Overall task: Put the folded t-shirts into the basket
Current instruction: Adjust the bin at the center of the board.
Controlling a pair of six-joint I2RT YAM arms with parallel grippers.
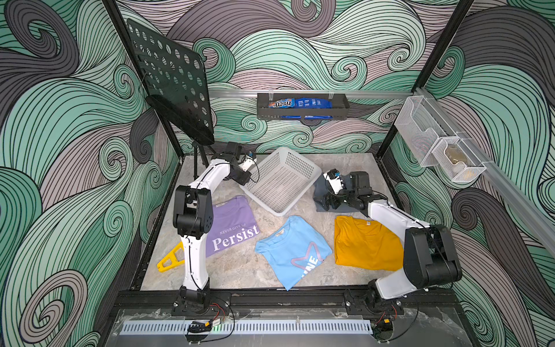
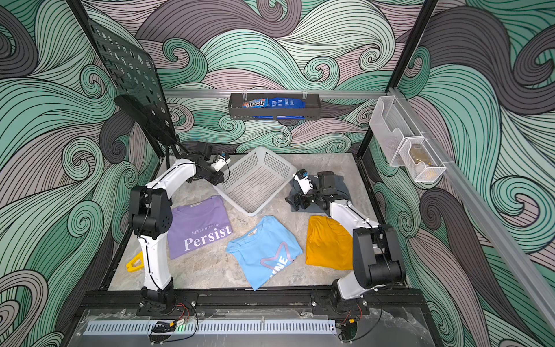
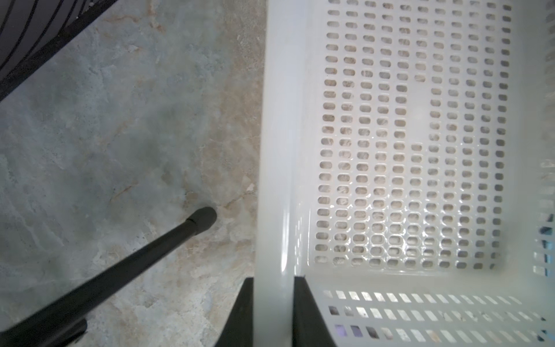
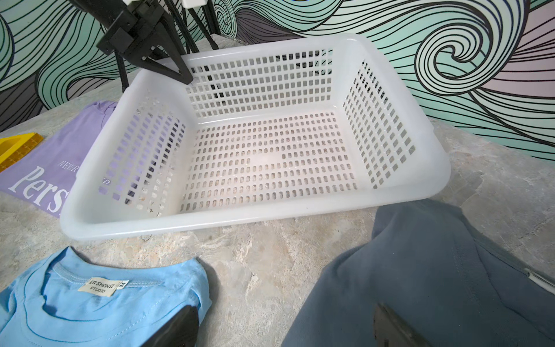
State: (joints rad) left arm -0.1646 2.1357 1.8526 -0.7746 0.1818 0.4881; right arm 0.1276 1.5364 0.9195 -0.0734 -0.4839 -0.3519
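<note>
The left fingers (image 3: 301, 312) pinch the white basket (image 3: 277, 150) rim tight (near a corner). The right fingers (image 4: 177, 329) are spread wide over the grey shirt (image 4: 420, 285) on the bench (image 4: 255, 264).

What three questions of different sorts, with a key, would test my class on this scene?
1. True or false: the basket already holds a shirt.
2. Which shirt lies nearest the right gripper? A lavender, B grey, C yellow.
3. Fill the gap: the left gripper is shut on the basket's ____.

Key: 1 false; 2 B; 3 rim.
</note>
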